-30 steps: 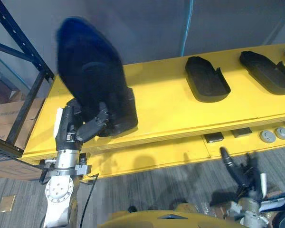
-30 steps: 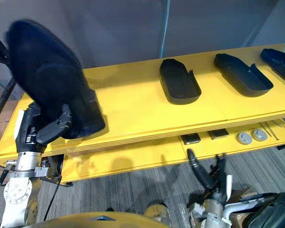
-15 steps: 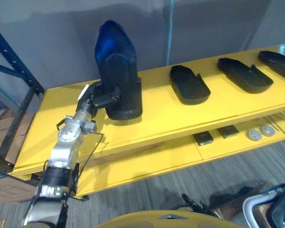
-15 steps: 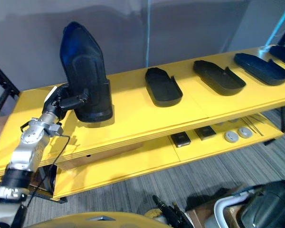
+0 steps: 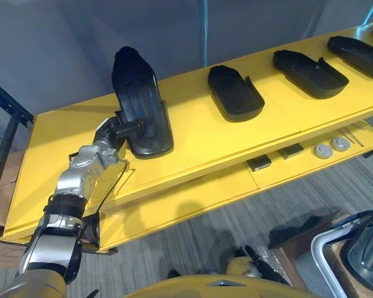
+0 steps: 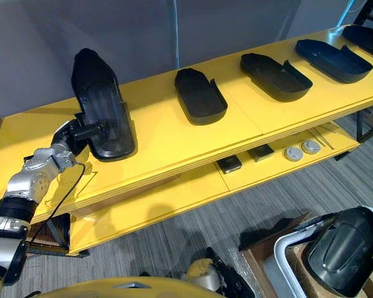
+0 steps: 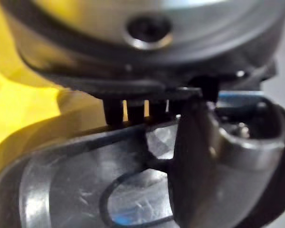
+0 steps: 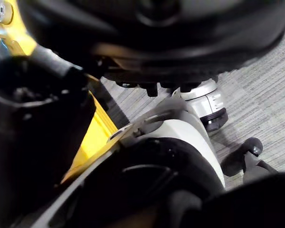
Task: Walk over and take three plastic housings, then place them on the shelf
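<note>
Housing (image 5: 140,105), upright a moment ago, now leans low with its near end on the yellow shelf (image 5: 199,146); your left hand (image 5: 112,133) still clasps its edge, so release it next

Shelf (image 5: 193,143) bare between left housing (image 5: 140,105) and next housing (image 5: 235,93); seemingly passable.

Bright, even light falls from above on the long yellow shelf board (image 5: 199,133), with no hard glare on it. The tall black plastic housing (image 5: 140,102) at the board's left part throws only a short, soft shadow at its foot. Seen from the left wrist, its glossy surface carries pale bluish reflections. The lower yellow tier (image 5: 193,198) under the board is mostly brightly lit, and the grey wall (image 5: 62,56) behind it is dim.
</note>
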Available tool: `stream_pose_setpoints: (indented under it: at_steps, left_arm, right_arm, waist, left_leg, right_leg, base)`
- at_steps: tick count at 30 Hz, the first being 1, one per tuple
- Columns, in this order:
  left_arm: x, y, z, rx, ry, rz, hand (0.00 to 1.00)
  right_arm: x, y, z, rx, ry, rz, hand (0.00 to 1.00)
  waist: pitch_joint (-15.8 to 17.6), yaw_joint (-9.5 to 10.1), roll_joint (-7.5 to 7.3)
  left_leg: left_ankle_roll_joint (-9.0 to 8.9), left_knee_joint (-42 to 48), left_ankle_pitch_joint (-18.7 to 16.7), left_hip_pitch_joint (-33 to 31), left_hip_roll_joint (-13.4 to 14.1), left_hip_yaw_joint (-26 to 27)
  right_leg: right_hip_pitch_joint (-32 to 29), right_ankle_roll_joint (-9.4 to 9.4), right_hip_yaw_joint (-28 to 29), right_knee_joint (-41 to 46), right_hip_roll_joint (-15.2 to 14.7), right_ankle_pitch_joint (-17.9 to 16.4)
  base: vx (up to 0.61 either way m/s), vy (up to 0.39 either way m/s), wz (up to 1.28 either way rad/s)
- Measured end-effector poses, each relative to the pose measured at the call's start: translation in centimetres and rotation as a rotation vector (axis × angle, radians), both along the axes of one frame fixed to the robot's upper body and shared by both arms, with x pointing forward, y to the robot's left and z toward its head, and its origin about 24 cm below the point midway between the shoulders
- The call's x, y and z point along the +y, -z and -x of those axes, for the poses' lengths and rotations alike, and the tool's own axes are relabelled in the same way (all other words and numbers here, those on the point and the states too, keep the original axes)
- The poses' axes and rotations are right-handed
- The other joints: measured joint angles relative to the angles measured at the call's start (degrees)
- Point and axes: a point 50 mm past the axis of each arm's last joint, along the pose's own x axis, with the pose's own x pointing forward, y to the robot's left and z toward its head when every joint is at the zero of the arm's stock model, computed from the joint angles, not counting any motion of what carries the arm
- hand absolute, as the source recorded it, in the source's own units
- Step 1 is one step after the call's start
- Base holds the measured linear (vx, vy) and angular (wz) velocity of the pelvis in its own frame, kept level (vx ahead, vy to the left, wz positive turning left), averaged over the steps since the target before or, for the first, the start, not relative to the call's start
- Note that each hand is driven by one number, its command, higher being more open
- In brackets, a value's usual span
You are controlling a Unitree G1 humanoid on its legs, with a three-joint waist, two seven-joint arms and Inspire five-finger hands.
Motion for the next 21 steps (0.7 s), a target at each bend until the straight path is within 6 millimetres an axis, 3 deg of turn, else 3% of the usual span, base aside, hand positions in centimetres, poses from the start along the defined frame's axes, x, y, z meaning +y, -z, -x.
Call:
stream_pose_setpoints:
  at_steps: [5, 6, 21]
  left_arm:
    - [0.9, 0.4, 0.2, 0.025, -0.045, 0.050, 0.00]
    - [1.1, 0.5, 0.2, 0.034, -0.060, 0.057, 1.00]
    - [2.3, 0.2, 0.0, 0.082, -0.110, 0.006, 1.00]
  right_arm:
    - [0.1, 0.0, -0.2, -0.010, 0.021, -0.009, 1.00]
    - [0.2, 0.0, -0.1, -0.008, 0.027, -0.007, 1.00]
    - [0.1, 0.1, -0.1, -0.004, 0.050, 0.013, 1.00]
  waist:
    - [0.4, -0.47, -0.04]
    - [0.5, -0.83, -0.05]
    - [1.8, -1.95, 0.22]
  left_leg:
    - [0.00, 0.0, 0.0, -0.6, 0.1, 0.7]
    - [0.00, 0.0, 0.0, -0.7, 0.1, 0.7]
    - [-0.03, 0.0, 0.0, 0.3, 0.3, 1.5]
  right_leg:
    - [-1.1, 0.00, 0.9, 0.1, 0.2, 0.0]
    - [-1.1, 0.04, 0.9, 0.1, 0.2, 0.0]
    - [-0.8, -0.18, 1.5, 0.4, 0.4, -0.1]
  base:
    - [0.00, 0.012, -0.07]
    - [0.00, 0.000, 0.00]
    - [-0.01, 0.005, -0.03]
